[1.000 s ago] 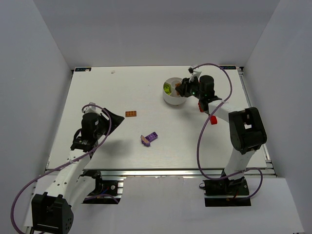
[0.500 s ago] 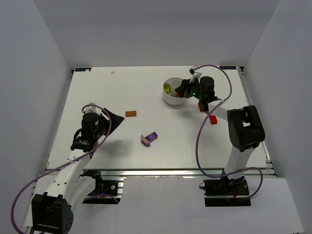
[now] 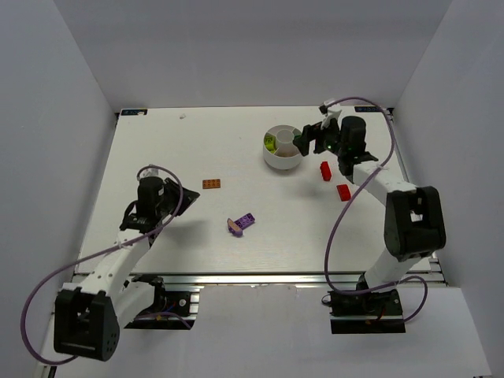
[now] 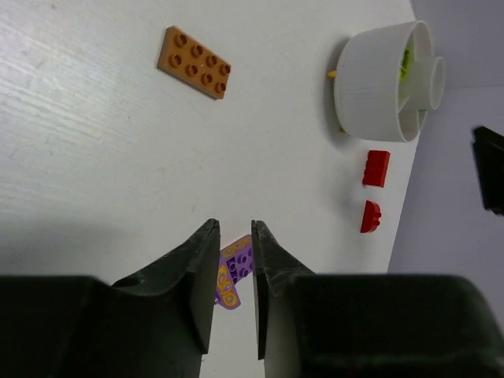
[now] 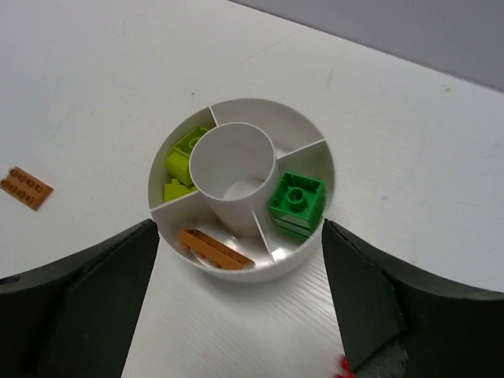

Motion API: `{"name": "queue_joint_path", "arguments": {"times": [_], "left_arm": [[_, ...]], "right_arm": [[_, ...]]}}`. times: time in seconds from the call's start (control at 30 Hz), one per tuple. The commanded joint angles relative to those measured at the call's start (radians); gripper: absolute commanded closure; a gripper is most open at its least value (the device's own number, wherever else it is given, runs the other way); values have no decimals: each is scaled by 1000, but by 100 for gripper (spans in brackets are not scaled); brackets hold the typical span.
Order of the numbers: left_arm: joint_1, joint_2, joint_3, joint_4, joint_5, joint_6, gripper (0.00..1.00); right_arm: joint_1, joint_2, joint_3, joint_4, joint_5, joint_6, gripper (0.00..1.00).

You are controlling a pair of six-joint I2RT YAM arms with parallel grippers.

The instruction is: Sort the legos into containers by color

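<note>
The white dish stands at the back right. Its wedges hold yellow-green legos, an orange plate and a dark green brick; the centre well is empty. My right gripper hovers just right of the dish, open wide with nothing between its fingers. On the table lie an orange plate, a purple pair and two red bricks. My left gripper is well left of the purple pair. Its jaws stand a narrow gap apart and hold nothing.
Grey walls close in the white table on the left, back and right. The aluminium rail with both arm bases runs along the near edge. The purple cable loops beside the right arm.
My left gripper's jaws have narrowed from wide open to a small gap, and that arm shifted slightly. My right gripper opened wide and drew back to the right of the dish.
</note>
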Motion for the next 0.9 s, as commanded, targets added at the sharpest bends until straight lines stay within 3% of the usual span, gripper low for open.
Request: {"name": "queue_joint_path", "arguments": {"times": [0.0, 0.03, 0.07, 0.1, 0.13, 0.17, 0.2, 0.3, 0.53, 0.87], "left_arm": [[0, 123, 60, -3, 1, -59, 68], [-4, 163, 83, -45, -8, -64, 66], [-10, 206, 144, -72, -31, -66, 52], [-18, 295, 181, -95, -44, -66, 47], [-33, 339, 218, -136, -52, -64, 42], [-41, 384, 300, -162, -74, -73, 31], [-45, 475, 344, -185, -84, -81, 27], [-70, 609, 535, -322, -140, -116, 21], [-76, 913, 810, -581, -203, -311, 19], [-76, 1110, 1090, -784, -267, -400, 18]], "right_arm": [[-12, -134, 66, -230, -8, -266, 11], [-16, -145, 81, -298, 2, -306, 11], [-50, -148, 132, -380, -104, -361, 11], [-73, -143, 165, -483, -184, -415, 11], [-96, -143, 189, -633, -320, -454, 21], [-131, -161, 199, -669, -359, -458, 29], [-139, -180, 189, -694, -385, -474, 42], [-144, -295, 97, -719, -412, -561, 64], [-144, -508, -60, -662, -401, -551, 62], [-154, -591, -138, -588, -360, -477, 59]]}}
